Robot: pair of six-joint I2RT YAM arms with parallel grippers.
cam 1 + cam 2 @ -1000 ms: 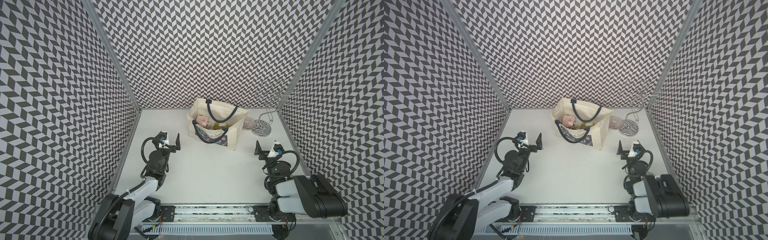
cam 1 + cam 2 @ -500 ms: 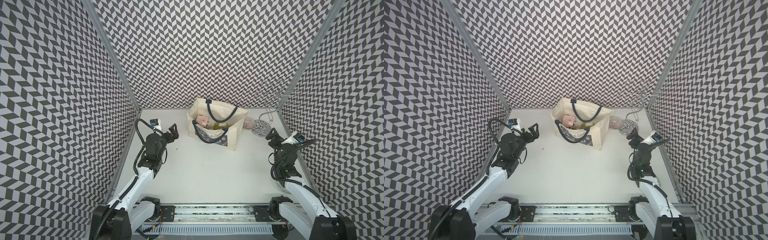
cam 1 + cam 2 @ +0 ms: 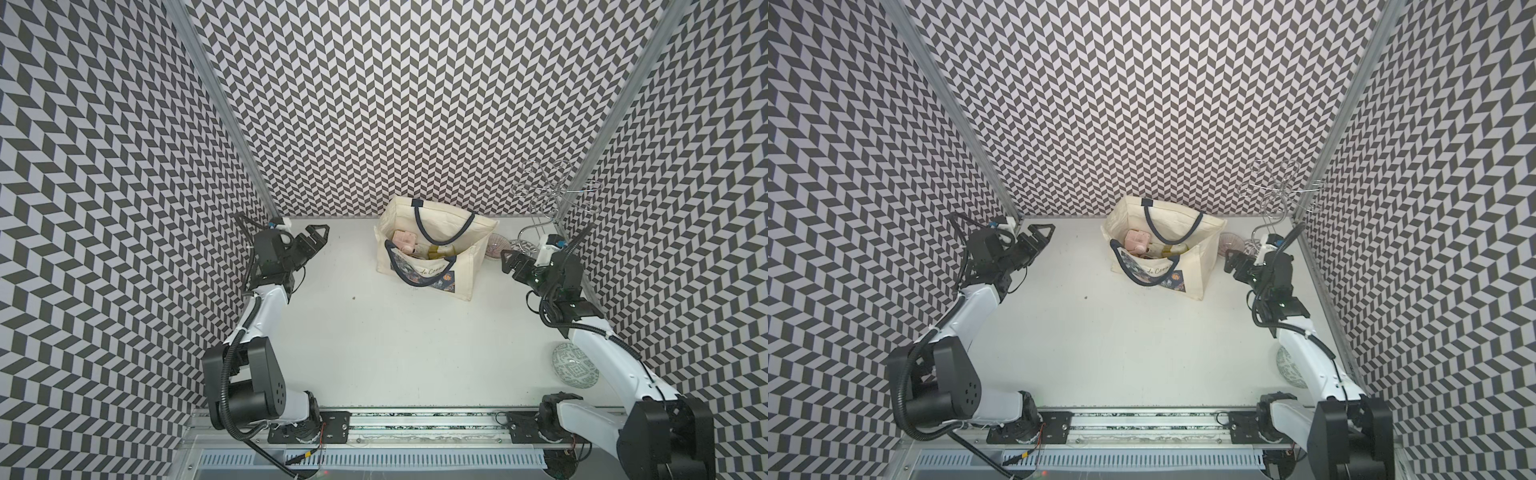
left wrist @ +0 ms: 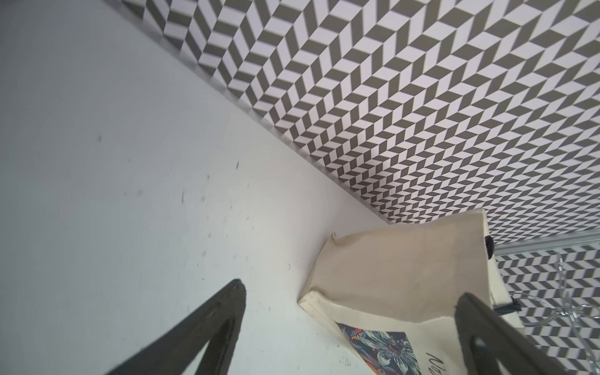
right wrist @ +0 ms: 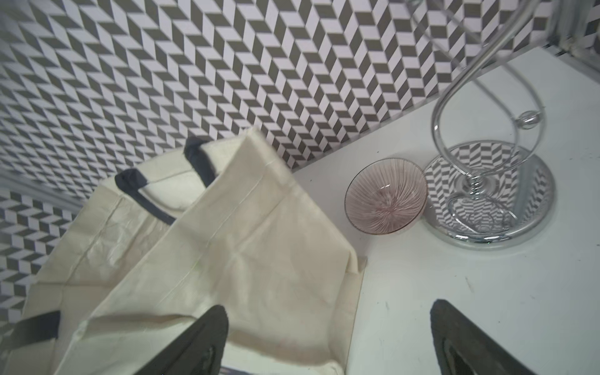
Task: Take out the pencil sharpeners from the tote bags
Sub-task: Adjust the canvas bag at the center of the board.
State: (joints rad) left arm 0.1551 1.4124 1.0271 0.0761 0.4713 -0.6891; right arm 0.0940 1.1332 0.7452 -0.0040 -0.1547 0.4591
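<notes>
Chevron-patterned walls (image 3: 374,104) box in a white surface (image 3: 395,332). Toward the back stands the cream tote bag (image 3: 463,266), its mouth open and its navy handles drooping. The pencil sharpeners (image 3: 402,240) are inside it: a pink one shows near the rim, with pale yellow shapes beside it. On the bag's left, well apart from it, the left claw (image 3: 319,235) hangs spread wide and empty. The right claw (image 3: 506,262) is just beside the bag's right side, also spread wide and empty. It is near a pink ribbed bowl (image 5: 386,201) and a wire stand (image 5: 506,233).
</notes>
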